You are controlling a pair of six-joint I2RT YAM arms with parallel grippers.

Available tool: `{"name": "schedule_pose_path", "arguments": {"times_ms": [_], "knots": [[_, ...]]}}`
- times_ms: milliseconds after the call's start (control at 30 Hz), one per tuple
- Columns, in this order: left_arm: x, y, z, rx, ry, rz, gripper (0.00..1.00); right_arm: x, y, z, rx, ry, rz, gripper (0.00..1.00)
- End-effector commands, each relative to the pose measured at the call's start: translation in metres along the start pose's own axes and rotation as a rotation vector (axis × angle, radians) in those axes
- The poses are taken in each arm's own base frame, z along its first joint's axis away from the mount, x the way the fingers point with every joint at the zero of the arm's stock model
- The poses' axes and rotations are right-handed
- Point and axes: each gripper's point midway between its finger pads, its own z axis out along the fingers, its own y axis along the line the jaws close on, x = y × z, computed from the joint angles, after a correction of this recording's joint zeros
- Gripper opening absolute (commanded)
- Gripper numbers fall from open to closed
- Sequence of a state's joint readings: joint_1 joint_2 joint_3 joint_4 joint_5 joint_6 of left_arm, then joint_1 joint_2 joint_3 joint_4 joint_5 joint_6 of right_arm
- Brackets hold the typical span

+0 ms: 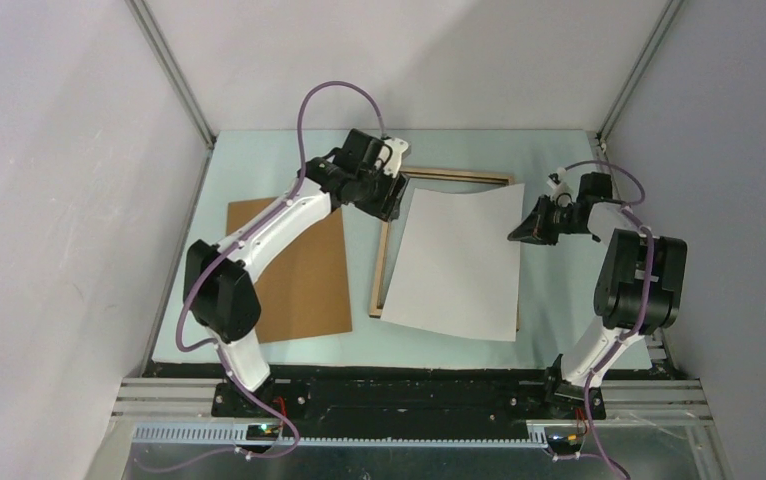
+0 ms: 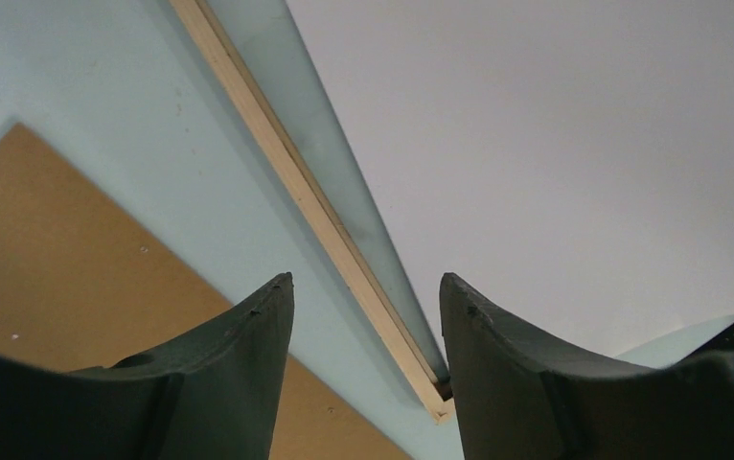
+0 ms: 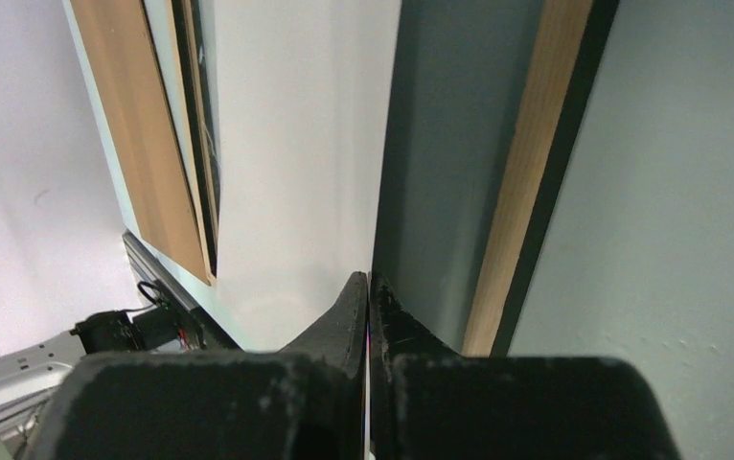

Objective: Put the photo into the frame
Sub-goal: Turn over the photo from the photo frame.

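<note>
The photo [image 1: 456, 262] lies white back up over the frame [image 1: 382, 270], skewed, its lower edge past the frame's near rail. My right gripper [image 1: 515, 233] is shut on the photo's right edge, and in the right wrist view a thin white sheet edge shows between the closed fingers [image 3: 369, 276], with the photo [image 3: 296, 144] on one side and the frame's wood rail [image 3: 526, 172] on the other. My left gripper [image 1: 389, 205] hangs open over the frame's far left corner. In its view [image 2: 368, 280] the frame's rail [image 2: 286, 163] runs between the fingers and the near left corner sits by the right finger [image 2: 478, 335].
A brown hardboard panel [image 1: 299, 290] lies flat left of the frame, under my left arm, and shows again as brown board [image 2: 66, 259] in the left wrist view. White walls close in the table on the left, far and right sides.
</note>
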State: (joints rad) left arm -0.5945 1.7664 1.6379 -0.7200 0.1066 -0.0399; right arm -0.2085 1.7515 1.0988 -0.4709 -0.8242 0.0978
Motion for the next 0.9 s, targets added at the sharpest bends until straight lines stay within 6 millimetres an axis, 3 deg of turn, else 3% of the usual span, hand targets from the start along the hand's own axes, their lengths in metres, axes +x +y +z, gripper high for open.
{"name": "schedule_pose_path", "arguments": {"times_ms": [0,333,867], "knots": [[-0.019,0.01,-0.032,-0.042,-0.094,0.066,0.64,-0.016,0.009,-0.003,-0.027,0.008,-0.098,0.0],[-0.017,0.021,-0.037,-0.062,-0.101,0.048,0.71,-0.05,0.016,0.015,-0.07,-0.055,-0.098,0.0],[-0.016,0.027,-0.04,-0.058,-0.104,0.024,0.73,-0.066,0.023,0.05,-0.058,-0.049,-0.163,0.0]]}}
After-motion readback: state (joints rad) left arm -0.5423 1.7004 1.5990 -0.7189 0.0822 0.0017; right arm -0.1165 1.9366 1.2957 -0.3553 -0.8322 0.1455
